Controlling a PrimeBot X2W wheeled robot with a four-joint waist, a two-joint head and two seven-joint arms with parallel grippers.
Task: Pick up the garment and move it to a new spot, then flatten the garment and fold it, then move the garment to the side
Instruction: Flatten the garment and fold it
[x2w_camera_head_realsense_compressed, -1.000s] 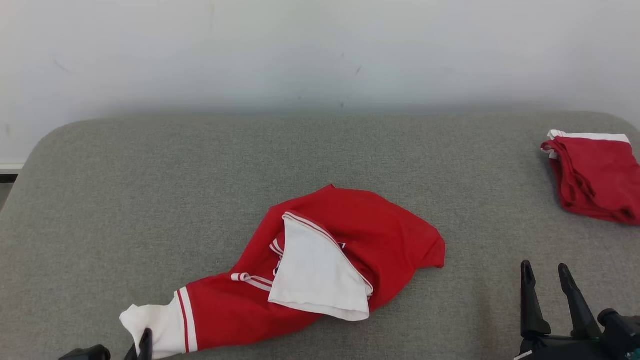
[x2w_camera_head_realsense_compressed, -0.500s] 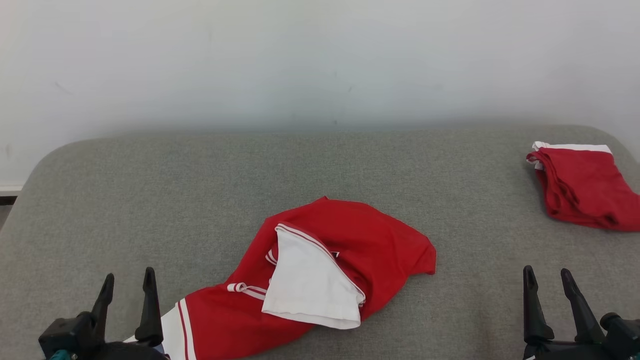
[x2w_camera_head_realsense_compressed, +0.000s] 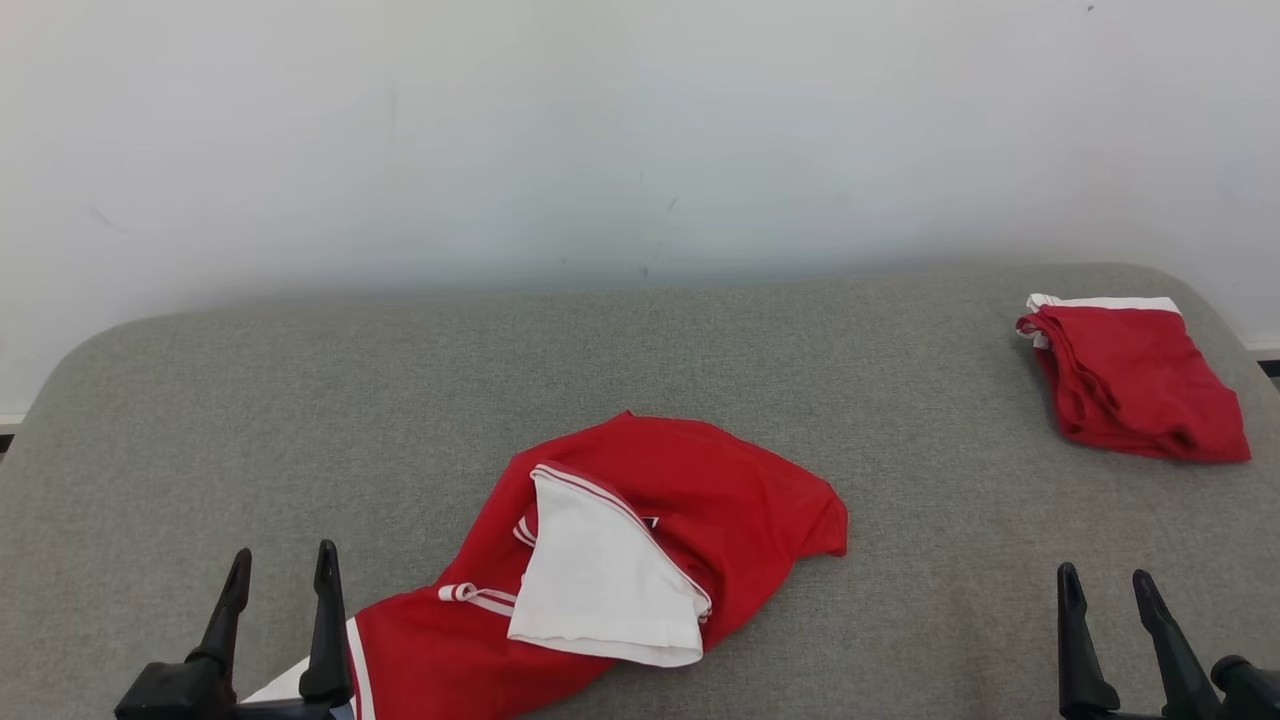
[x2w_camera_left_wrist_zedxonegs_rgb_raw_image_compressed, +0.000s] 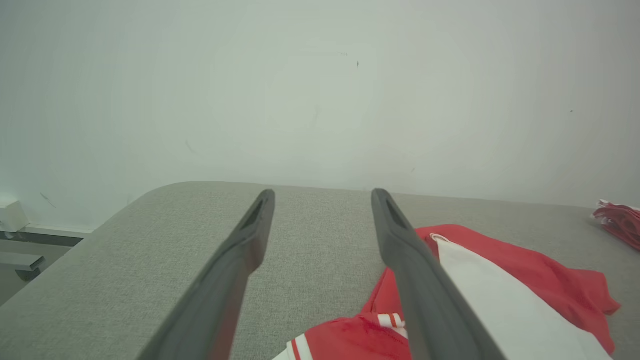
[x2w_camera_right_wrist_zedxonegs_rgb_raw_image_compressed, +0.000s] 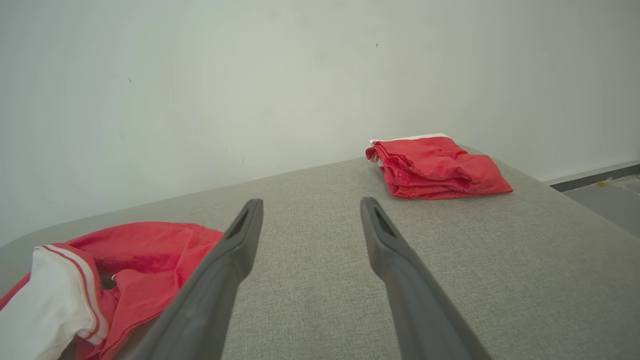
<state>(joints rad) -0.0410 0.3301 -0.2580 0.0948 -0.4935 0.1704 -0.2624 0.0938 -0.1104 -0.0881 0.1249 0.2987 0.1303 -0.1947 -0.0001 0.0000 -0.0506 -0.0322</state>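
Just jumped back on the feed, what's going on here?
Nothing is being held. The left gripper and right gripper both stand open at the near edge of the grey pad. The garment, red and white, lies crumpled near the middle, its near end by the left gripper, not yet flattened or folded. A folded pile of red cloth sits at the far right.

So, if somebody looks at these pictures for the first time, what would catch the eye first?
First, the crumpled red and white garment lying near the front middle of the grey padded surface. Next, a folded red garment near the far right corner. The left gripper and right gripper stand open and empty at the lower corners of the head view.
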